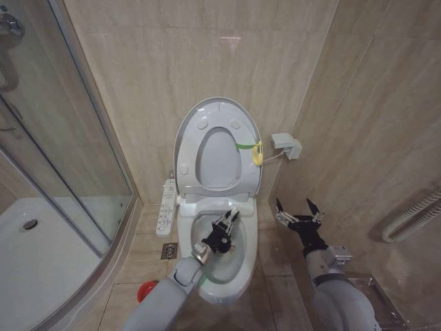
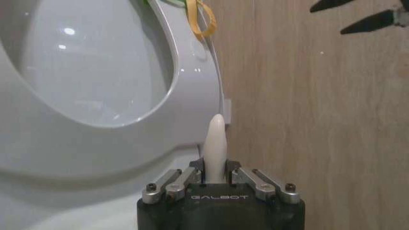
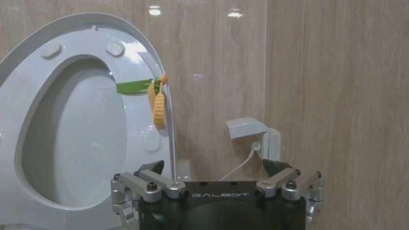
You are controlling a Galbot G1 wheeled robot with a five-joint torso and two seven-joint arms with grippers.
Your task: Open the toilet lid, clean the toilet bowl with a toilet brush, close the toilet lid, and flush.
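The toilet brush [image 2: 216,143] sits clenched in the left hand [image 1: 226,222] over the toilet bowl [image 1: 242,265], lid [image 1: 219,148] raised – a slanted handle could slip while scrubbing – while the right hand [image 1: 300,214] waits released beside it.

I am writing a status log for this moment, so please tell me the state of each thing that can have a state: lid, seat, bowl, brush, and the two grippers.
toilet lid: raised, upright against the wall.
seat ring: raised too, resting against the lid.
toilet bowl: uncovered.
toilet brush: handle held by the left gripper.
left gripper: shut on the brush handle, over the bowl.
right gripper: open, holding nothing, beside the bowl.
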